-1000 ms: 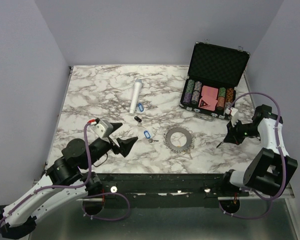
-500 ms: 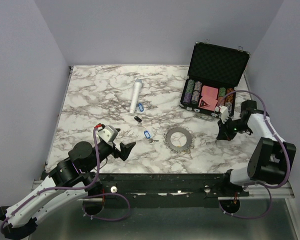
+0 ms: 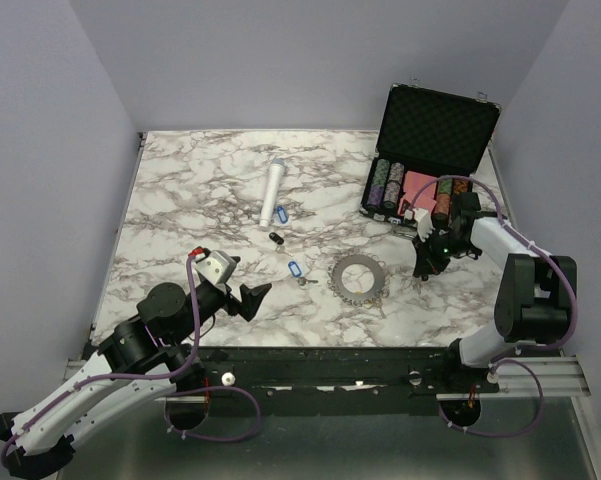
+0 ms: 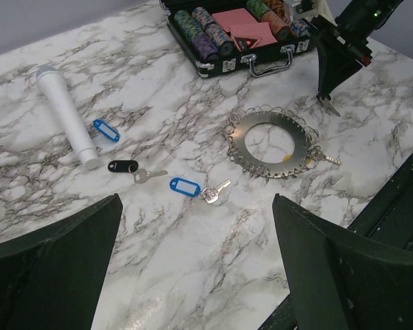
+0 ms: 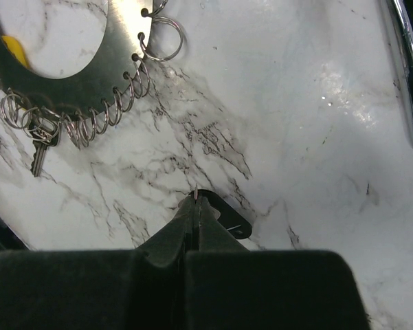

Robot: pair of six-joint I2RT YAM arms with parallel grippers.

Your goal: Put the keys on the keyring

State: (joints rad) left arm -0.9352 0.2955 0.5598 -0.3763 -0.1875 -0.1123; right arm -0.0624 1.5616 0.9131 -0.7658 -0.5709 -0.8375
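Observation:
The keyring [image 3: 360,277] [image 4: 271,143] [image 5: 75,69] lies flat on the marble, its rim strung with small wire loops; one loop carries a key [image 5: 40,148]. Right of it, my right gripper [image 3: 421,270] [image 5: 194,199] [image 4: 324,93] is shut on a key, a metal sliver showing at its tip and a black tag [image 5: 228,221] beneath. Loose keys lie left of the ring: one with a blue tag [image 3: 296,270] [image 4: 185,185], one with a black tag [image 3: 275,237] [image 4: 122,166], and another blue one [image 3: 282,213] [image 4: 105,130]. My left gripper [image 3: 245,282] [image 4: 196,203] hovers open near the front edge.
An open black case of poker chips [image 3: 420,190] [image 4: 233,34] stands at the back right, just behind my right gripper. A white cylinder [image 3: 273,192] [image 4: 65,113] lies behind the loose keys. The table's front edge runs close below the left gripper.
My right gripper has swung left from the table's right edge to a spot beside the keyring, still shut. The left arm came down a little, then held still.

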